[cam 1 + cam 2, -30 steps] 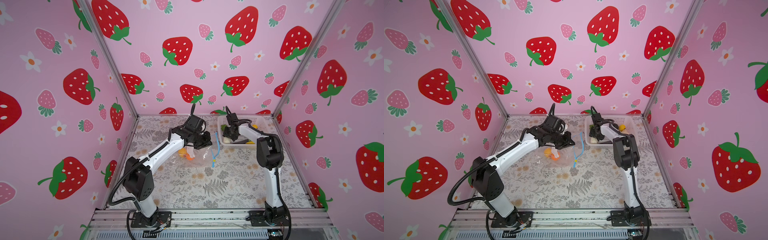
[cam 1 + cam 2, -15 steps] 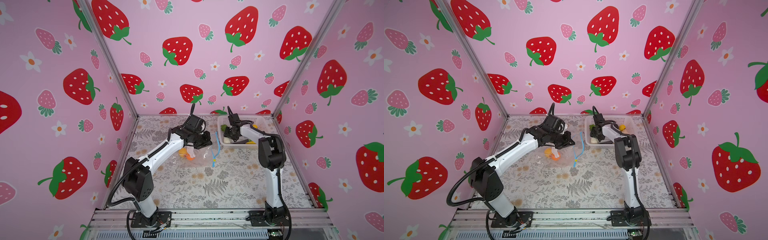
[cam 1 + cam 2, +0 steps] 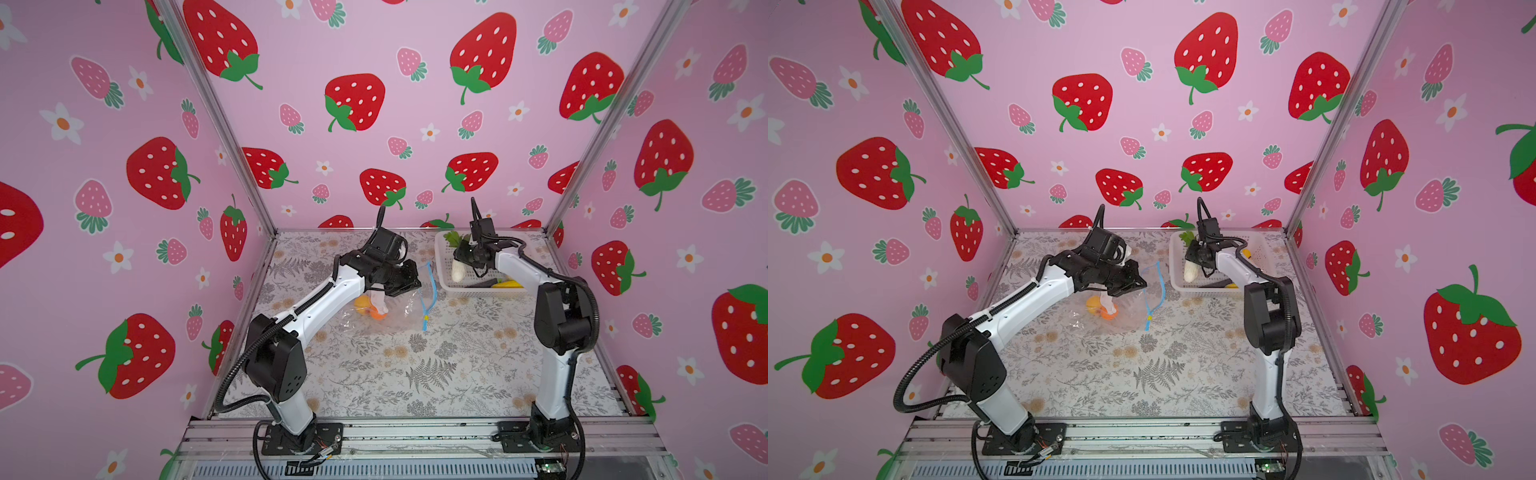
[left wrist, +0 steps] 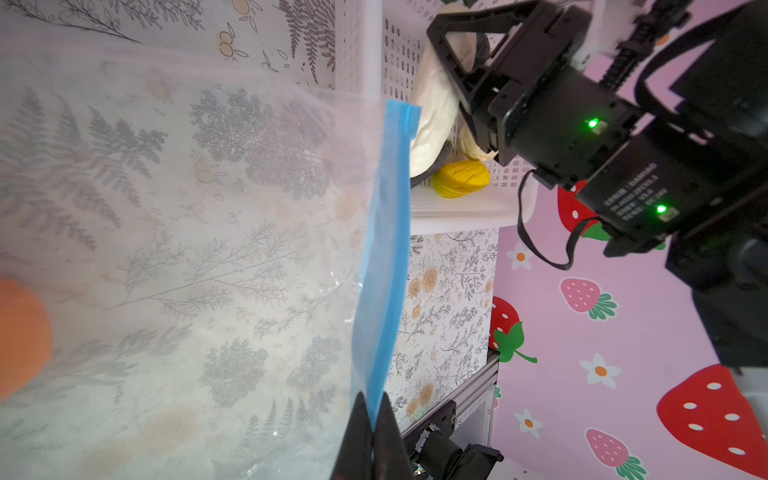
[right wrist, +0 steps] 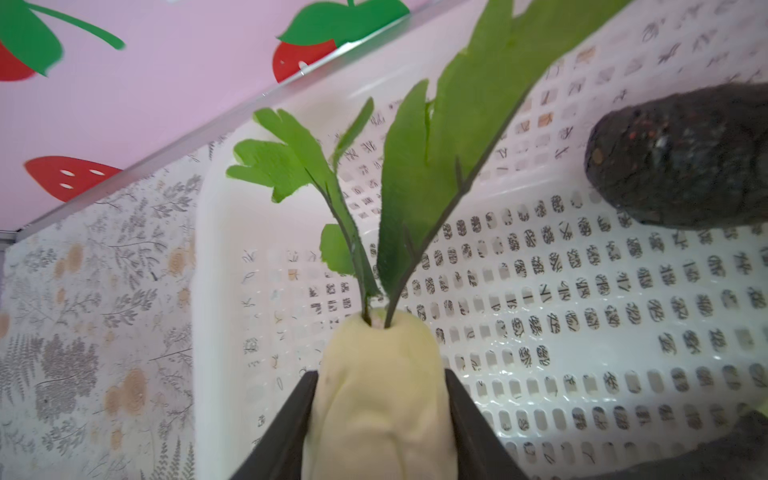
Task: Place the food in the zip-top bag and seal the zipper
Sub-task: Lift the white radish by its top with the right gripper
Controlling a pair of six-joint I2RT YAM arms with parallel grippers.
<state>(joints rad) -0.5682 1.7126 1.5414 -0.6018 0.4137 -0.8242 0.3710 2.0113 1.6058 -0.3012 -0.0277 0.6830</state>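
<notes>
- The white mesh basket (image 3: 478, 290) sits on the flowery table (image 3: 457, 365).
- The zip-top bag (image 3: 401, 309) lies on the table just beside the basket. Its mouth faces the basket.
- The left gripper (image 4: 372, 436) is outside the basket, at the bag's mouth. Its jaws are pinched tight on the blue strip and hold it up.
- The right gripper (image 5: 378, 415) is above the basket. Its jaws squeeze the white radish (image 5: 378, 365), one on each side.
- The radish is in the basket. I cannot tell if it touches the basket floor.
- A dark avocado (image 5: 681, 158) and a yellow toy fruit (image 4: 459, 178) wait in the basket.
- An orange (image 3: 379, 316) is in the bag already, well away from the basket. Another yellow fruit is next to it.
- The zipper (image 4: 386, 249) is the part of the bag nearest the basket. It looks open, with the little slider (image 3: 424, 319) at one end.
- I think the job is under halfway. The radish and the other basket food must go in. Then the zipper must be shut.
</notes>
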